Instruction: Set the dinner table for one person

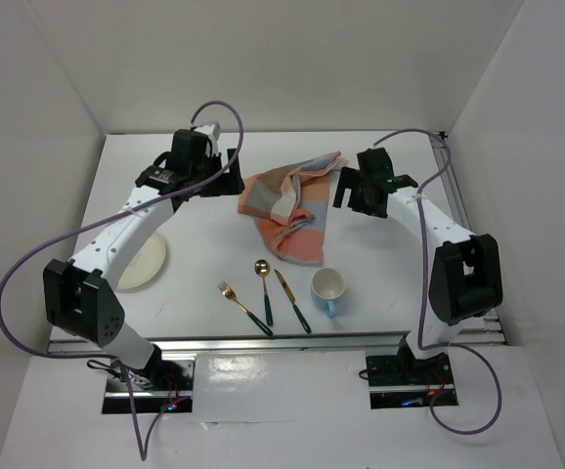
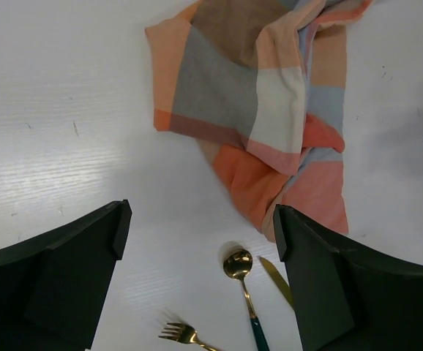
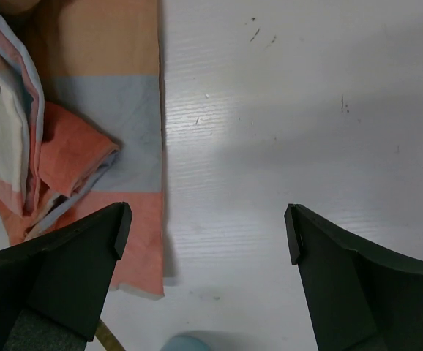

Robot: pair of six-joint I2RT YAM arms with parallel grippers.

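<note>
The white dinner table (image 1: 390, 244) holds a crumpled orange-blue checked placemat (image 1: 287, 203) at its middle. In front of it lie a gold fork (image 1: 243, 306), spoon (image 1: 264, 285) and knife (image 1: 292, 301), with a light blue cup (image 1: 328, 289) to their right. A cream plate (image 1: 144, 264) lies at the left, partly under the left arm. My left gripper (image 1: 232, 176) is open and empty above the table, just left of the placemat (image 2: 263, 110). My right gripper (image 1: 345, 188) is open and empty above the table, just right of the placemat (image 3: 102, 110).
White walls enclose the table on three sides. A metal rail (image 1: 282, 342) runs along the near edge. The left wrist view shows the spoon (image 2: 241, 267), the fork (image 2: 182, 334) and the knife tip (image 2: 276, 279). The cup rim (image 3: 189, 344) shows at the bottom of the right wrist view.
</note>
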